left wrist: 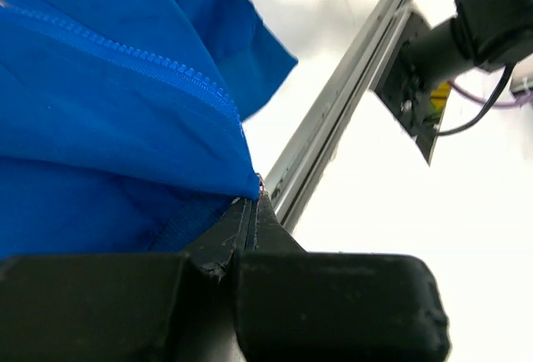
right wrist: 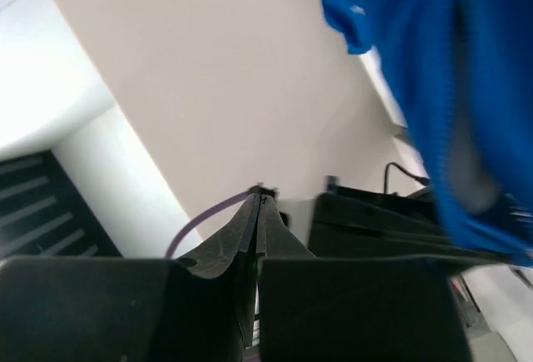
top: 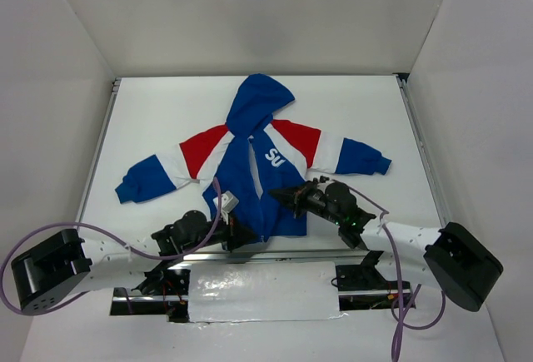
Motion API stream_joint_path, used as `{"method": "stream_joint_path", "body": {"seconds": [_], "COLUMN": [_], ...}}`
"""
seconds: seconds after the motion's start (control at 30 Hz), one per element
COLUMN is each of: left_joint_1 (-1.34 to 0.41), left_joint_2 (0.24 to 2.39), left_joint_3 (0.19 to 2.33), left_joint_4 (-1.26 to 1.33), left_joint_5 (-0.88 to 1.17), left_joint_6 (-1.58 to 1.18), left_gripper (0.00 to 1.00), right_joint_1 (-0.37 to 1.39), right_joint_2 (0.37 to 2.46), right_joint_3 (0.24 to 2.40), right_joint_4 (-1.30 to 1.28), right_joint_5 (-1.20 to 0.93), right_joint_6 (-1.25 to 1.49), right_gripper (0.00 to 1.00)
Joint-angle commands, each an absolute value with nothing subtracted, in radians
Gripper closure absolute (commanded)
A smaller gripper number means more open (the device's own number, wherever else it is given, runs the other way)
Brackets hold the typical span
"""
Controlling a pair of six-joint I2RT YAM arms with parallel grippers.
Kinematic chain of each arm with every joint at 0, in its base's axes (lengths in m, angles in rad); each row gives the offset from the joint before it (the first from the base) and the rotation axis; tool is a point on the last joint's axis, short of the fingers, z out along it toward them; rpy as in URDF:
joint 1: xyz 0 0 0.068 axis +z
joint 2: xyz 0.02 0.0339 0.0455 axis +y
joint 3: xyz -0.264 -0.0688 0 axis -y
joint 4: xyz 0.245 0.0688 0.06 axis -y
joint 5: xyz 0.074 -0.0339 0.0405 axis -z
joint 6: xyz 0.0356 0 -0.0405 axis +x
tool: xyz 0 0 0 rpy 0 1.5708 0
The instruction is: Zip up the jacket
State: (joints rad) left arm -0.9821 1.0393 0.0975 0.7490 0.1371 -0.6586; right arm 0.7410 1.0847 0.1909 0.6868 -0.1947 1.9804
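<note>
The jacket (top: 237, 183) lies flat on the white table (top: 150, 112), hood toward the far wall, sleeves spread, white lettering on the chest. My left gripper (top: 252, 235) is at the bottom hem by the zipper's lower end. In the left wrist view its fingers (left wrist: 252, 200) are shut on the corner of the blue hem (left wrist: 100, 129), with the zipper teeth (left wrist: 150, 62) running up from there. My right gripper (top: 276, 193) hovers over the right front panel near the zipper. In the right wrist view it (right wrist: 261, 194) is shut with no cloth between the tips; blurred blue fabric (right wrist: 416, 62) hangs to the right.
A metal rail (left wrist: 333, 129) runs along the table's near edge, just in front of the hem. The right arm's base (left wrist: 425, 87) stands beyond it. A white plate (top: 258, 291) lies between the arm bases. White walls enclose the table on three sides.
</note>
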Motion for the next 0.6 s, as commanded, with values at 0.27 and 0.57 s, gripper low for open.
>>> {"method": "stream_joint_path", "body": {"seconds": [0.27, 0.57], "left_joint_1": [-1.0, -0.997], "left_joint_2": [0.93, 0.77], "left_joint_3": [0.084, 0.071], "left_joint_4": [0.781, 0.68], "left_joint_5": [0.037, -0.04], "left_joint_6": [-0.693, -0.7], "left_gripper": [1.0, 1.0], "right_joint_1": [0.765, 0.784], "right_joint_2": [1.173, 1.103], "right_joint_3": [0.516, 0.143], "right_joint_4": [0.314, 0.71], "right_joint_5": [-0.253, -0.406], "right_joint_6": [1.321, 1.123], "right_gripper": [0.85, 0.43]}}
